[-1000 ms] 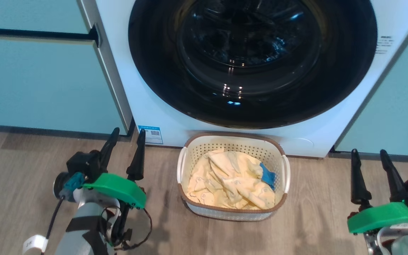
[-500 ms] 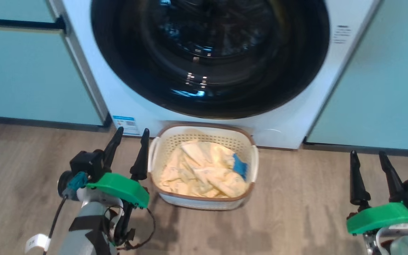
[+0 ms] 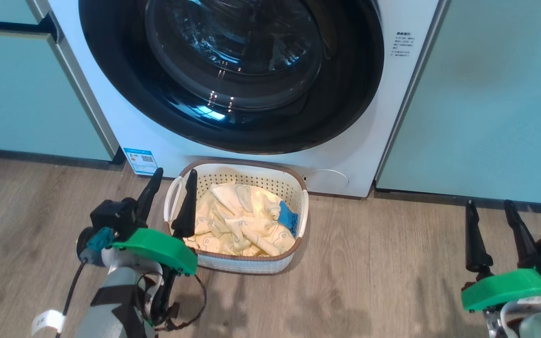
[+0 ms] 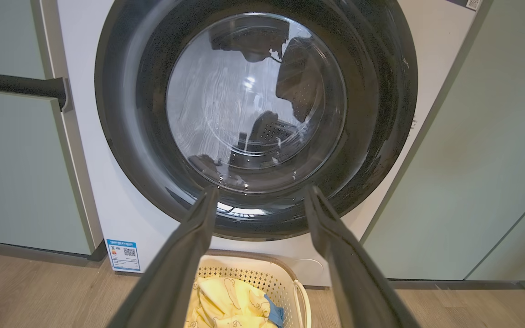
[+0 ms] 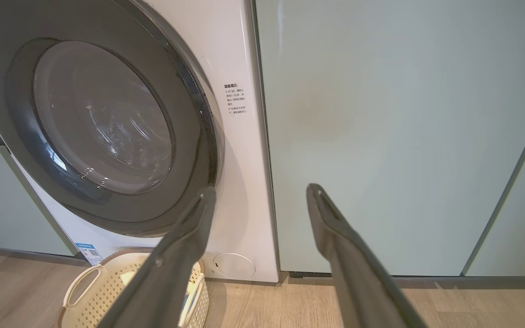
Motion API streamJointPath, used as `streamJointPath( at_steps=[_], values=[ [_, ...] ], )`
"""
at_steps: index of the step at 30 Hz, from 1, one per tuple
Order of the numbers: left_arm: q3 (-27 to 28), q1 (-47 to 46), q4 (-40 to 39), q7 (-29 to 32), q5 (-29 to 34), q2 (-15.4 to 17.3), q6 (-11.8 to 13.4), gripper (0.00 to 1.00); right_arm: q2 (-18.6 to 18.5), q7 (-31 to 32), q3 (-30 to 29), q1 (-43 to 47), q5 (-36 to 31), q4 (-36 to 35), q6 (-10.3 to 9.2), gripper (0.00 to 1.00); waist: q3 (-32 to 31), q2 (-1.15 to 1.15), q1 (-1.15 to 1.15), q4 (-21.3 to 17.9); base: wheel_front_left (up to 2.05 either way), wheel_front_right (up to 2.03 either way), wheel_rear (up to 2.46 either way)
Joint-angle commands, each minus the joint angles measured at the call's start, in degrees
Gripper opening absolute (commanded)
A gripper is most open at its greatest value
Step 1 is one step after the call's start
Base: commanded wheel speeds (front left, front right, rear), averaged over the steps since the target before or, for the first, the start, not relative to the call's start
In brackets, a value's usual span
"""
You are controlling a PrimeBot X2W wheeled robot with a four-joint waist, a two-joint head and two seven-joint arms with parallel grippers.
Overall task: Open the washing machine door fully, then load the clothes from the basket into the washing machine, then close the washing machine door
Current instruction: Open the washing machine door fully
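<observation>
Washing machine door (image 3: 230,70): slightly ajar, right edge of the black rim standing off the white front of the washing machine (image 3: 369,150), glass bowl glossy with reflections. Head view: the machine stands between pale teal cabinets (image 3: 486,94); a small blue sticker (image 3: 140,161) sits low on its front at the left. The basket (image 3: 247,264) rests on the wooden floor (image 3: 369,263) just before the machine, below the door. The clothes (image 3: 242,220) lie crumpled inside it, pale yellow with bear outlines, a blue trim piece (image 3: 289,218) toward its right side. Left gripper (image 3: 174,173) at lower left, fingers apart and holding nothing; its inner finger overlaps the basket's left rim, contact cannot be judged. Right gripper (image 3: 489,204) at lower right, fingers apart, empty, over bare floor and well apart from the basket. Left wrist view: the camera faces the door squarely; the perforated drum shows dimly through the glass. The two fingers are spread, tips lying over the lower rim of the door. The basket with the clothes shows at the bottom edge between the fingers. Right wrist view: the fingers are spread, the left tip over the machine's right lower front, the right tip over the cabinet beside it. The door shows at the left, slightly ajar. The basket shows at lower left, partly hidden behind the left finger, with one white handle visible.
</observation>
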Motion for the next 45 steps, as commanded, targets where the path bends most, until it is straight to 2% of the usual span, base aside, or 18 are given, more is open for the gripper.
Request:
streamJointPath(
  at_steps=[1,23,24,25,27,33,39,45],
  values=[
    [2.02,-2.15,-1.63,-0.6,-0.16,1.15,-0.04,1.0,-0.48,-0.54,0.89,-2.31,-0.19,-2.02,0.0,1.0,-0.12,0.0,0.0,0.02,0.4,0.4,-0.81],
    [2.54,-1.79,0.59,-0.6,-0.01,0.85,-0.04,1.0,-0.48,-0.54,0.58,-1.82,-1.35,-2.12,0.0,1.0,-0.73,0.0,0.0,0.14,0.04,0.04,-0.08],
    [2.49,-1.82,0.68,-0.6,0.15,0.84,-0.04,1.0,-0.48,-0.54,0.64,-1.85,-1.36,-2.06,0.0,0.96,-0.72,0.0,0.0,0.17,0.0,0.0,0.0],
    [2.46,-1.85,0.77,-0.6,0.14,0.83,-0.04,1.0,-0.48,-0.54,0.64,-1.89,-0.86,-1.92,0.0,0.5,-0.71,0.0,0.0,0.21,0.0,0.0,0.0],
    [2.42,-1.86,0.97,-0.6,0.08,0.82,-0.04,1.0,-0.48,-0.54,0.68,-2.18,-0.27,-1.65,0.0,0.0,-0.62,0.0,0.0,0.3,0.0,0.0,0.0],
    [2.1,-2.24,1.21,-0.6,0.17,0.77,-0.04,1.0,-0.48,-0.54,-0.96,-4.68,7.54,-0.17,0.0,0.0,0.89,0.0,0.0,0.81,0.0,0.0,0.0],
    [1.93,-3.02,1.27,-0.6,0.31,0.75,-0.04,1.0,-0.48,-0.54,-3.06,-9.63,20.96,3.08,0.0,0.0,3.06,0.0,0.0,1.69,0.0,0.0,0.0],
    [1.78,-3.6,1.36,-0.6,0.27,0.7,-0.04,1.0,-0.73,-0.54,-2.94,-15.98,42.4,7.75,0.0,0.0,5.08,0.0,0.0,3.0,0.0,0.0,0.0]
  ],
)
